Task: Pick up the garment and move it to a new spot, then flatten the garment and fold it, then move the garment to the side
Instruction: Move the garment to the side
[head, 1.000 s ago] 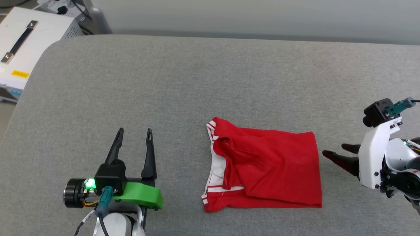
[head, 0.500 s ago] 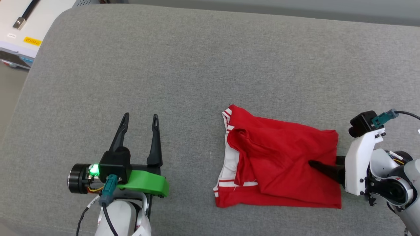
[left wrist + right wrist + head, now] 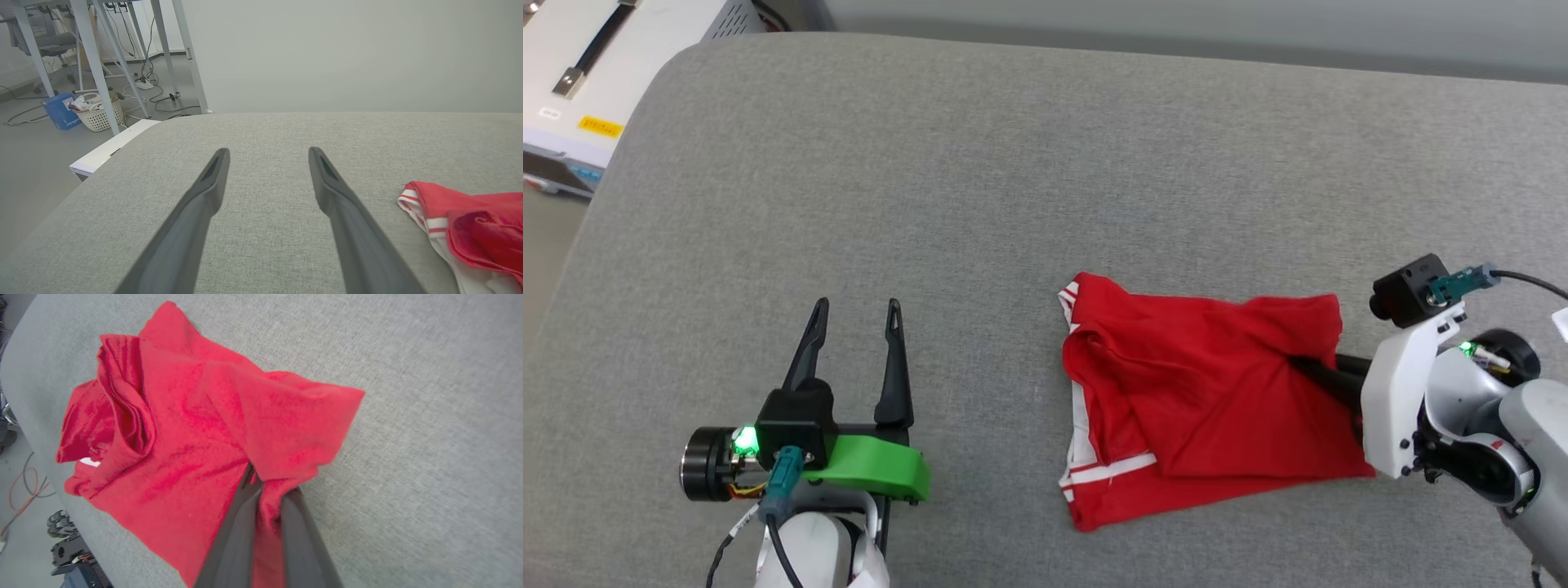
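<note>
The garment (image 3: 1201, 392), a red T-shirt with white striped sleeve trim at its left, lies folded and rumpled on the grey cushion (image 3: 931, 204), right of centre. My right gripper (image 3: 1297, 365) reaches in from the right and is shut on its right edge. In the right wrist view the fingers (image 3: 241, 522) pinch a bunch of the garment's (image 3: 184, 416) red fabric, with my right gripper (image 3: 267, 486) half buried in it. My left gripper (image 3: 858, 306) stands open above the cushion at the lower left, apart from the shirt. In the left wrist view my left gripper (image 3: 268, 150) holds nothing, and the garment (image 3: 470, 220) lies to its right.
A white equipment case (image 3: 572, 73) with a black handle sits past the cushion's rounded back-left corner. Beyond the cushion's left edge the floor holds a white basket (image 3: 98, 116), a blue box (image 3: 61, 116), table legs and cables.
My right gripper slid in over the garment's right edge and shut on it. The fabric there has bunched up and lifted. The camera shifted. The left arm has stayed put.
</note>
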Controlling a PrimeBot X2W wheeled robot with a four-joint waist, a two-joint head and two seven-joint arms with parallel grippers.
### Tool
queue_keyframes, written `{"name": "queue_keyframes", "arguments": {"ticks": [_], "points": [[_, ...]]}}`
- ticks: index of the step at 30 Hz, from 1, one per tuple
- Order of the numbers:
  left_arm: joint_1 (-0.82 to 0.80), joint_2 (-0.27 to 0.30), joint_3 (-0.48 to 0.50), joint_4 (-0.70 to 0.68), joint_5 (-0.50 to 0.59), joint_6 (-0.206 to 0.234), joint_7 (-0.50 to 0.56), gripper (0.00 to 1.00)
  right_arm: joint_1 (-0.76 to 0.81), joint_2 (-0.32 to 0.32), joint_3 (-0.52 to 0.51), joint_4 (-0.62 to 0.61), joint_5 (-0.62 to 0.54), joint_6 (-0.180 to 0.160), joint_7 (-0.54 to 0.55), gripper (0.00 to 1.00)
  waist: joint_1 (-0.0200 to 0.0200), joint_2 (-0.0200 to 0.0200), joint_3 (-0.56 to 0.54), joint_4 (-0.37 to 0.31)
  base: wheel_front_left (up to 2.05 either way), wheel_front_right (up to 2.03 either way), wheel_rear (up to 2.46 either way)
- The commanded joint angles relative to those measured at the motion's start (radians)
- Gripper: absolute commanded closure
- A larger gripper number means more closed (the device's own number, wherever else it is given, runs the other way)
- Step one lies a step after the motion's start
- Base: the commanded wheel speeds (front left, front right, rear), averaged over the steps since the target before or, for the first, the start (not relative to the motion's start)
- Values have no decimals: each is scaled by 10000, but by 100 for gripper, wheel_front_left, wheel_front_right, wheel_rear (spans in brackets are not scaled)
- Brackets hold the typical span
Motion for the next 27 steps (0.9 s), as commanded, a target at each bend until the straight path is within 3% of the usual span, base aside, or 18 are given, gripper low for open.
{"name": "queue_keyframes", "arguments": {"ticks": [1, 9, 15, 21, 27], "points": [[139, -19, 40, -5, -27, 38, -57, 0, -340, -267, 105, -225, -224, 2, -135, 100, 0, 0, -323, -484, 0, 0, 0], [280, 30, 151, -130, 61, -22, -57, 0, -1004, -1470, 621, -1673, -689, 2, -111, 100, 0, 0, -414, -1925, 0, 0, 0], [40, 141, 177, -290, 188, -82, -57, 0, -1311, -1928, 508, -2012, -580, 2, -44, 100, 0, 0, 41, -2849, 0, 0, 0], [-405, 351, 260, -548, 314, -93, -57, 0, -1608, -2346, 90, -1573, -521, 2, -163, 100, 0, 0, 899, -3344, 0, 0, 0], [-915, 578, 249, -899, 459, -116, -57, 0, -2297, -2985, -252, -266, -845, 2, -157, 100, 0, 0, 1900, -3411, 0, 0, 0]]}}
